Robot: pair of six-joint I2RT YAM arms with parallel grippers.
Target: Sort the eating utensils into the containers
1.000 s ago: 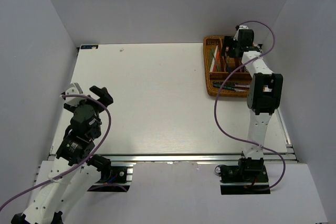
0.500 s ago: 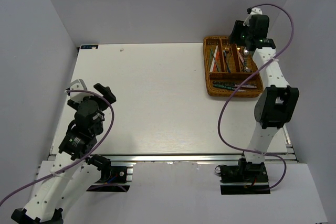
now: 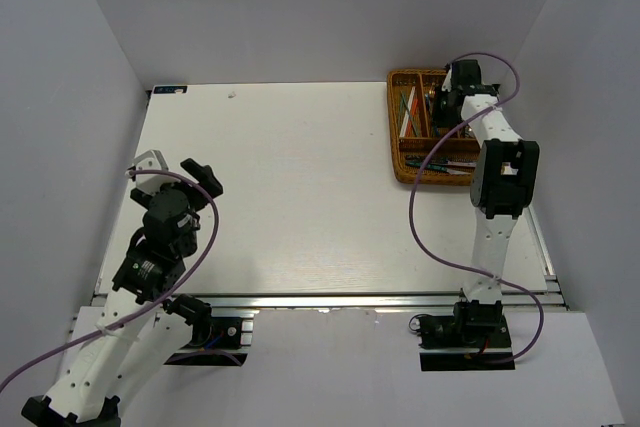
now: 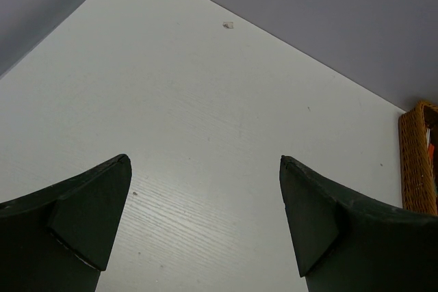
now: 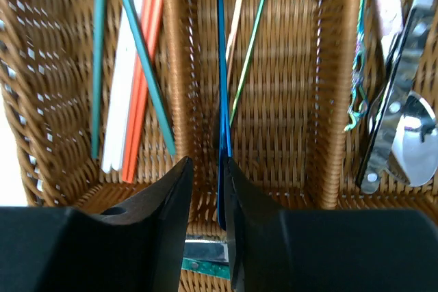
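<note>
Over at the left side, the left gripper hangs over the bare white table, fingers spread wide with nothing between them, so it's out of this play. On the other side the right arm stretches to the far corner, and here's the action. The right gripper is down inside the wicker cutlery tray, nose into the middle long slot. Its jaws stand close, with just a narrow gap. A blue utensil with a wider head runs out of that gap, lying against one finger and pointing away along the slot. Gripped or loose? From this angle I can't tell.

Either way, the utensil is in line with the wicker dividers, which is what you want. To do this well, close firmly on the handle before lifting. Then draw straight up and back so the fingers don't snag a divider.

The white, orange-red and teal chopsticks lie in the next slot over. In the slot on the opposite side, silver cutlery rests.
</note>
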